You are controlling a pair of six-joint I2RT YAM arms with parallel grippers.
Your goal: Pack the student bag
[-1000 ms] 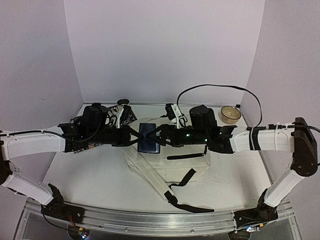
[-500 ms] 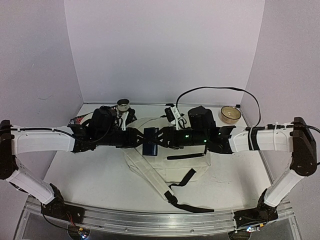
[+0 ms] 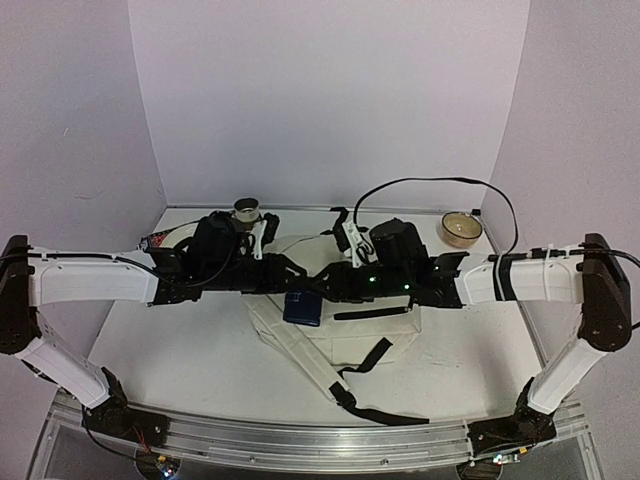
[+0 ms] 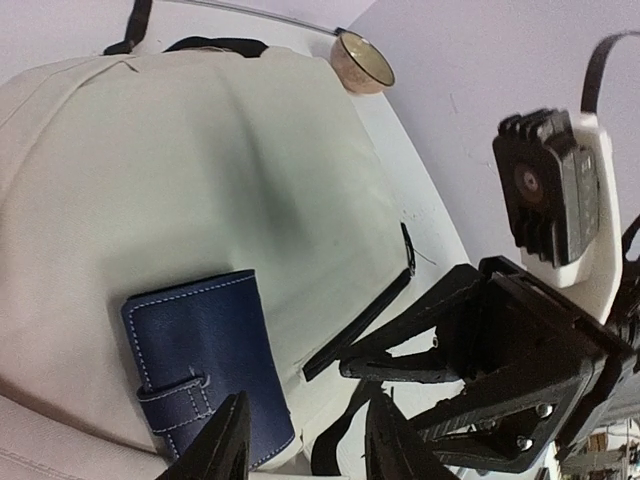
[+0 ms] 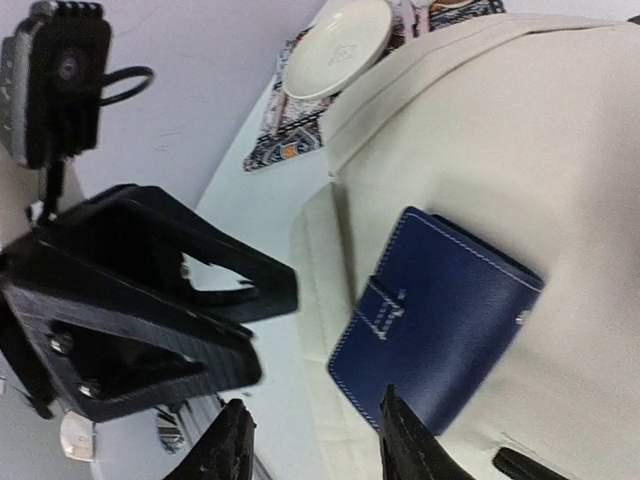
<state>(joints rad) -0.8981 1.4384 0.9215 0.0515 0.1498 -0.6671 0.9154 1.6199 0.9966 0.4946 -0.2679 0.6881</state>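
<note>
The student bag (image 3: 350,338) lies flat in the middle of the table, cream with black straps; it also fills the left wrist view (image 4: 200,170) and the right wrist view (image 5: 530,140). On its front part lies a dark blue wallet (image 3: 302,308) (image 4: 200,350) (image 5: 435,320), held by nothing. My left gripper (image 3: 288,272) (image 4: 310,450) hovers just above it, open and empty. Facing it from the right, my right gripper (image 3: 324,282) (image 5: 320,450) is also open and empty.
A tan bowl (image 3: 461,229) (image 4: 362,60) stands at the back right. At the back left are a small cup (image 3: 246,211), a white plate (image 5: 335,45) and a patterned mat (image 5: 275,140). Black bag straps (image 3: 375,355) trail toward the front edge.
The blue wallet, earlier held up between the two grippers, has dropped onto the bag toward the front. The left gripper opened; the right jaws narrowed; both tilted down.
</note>
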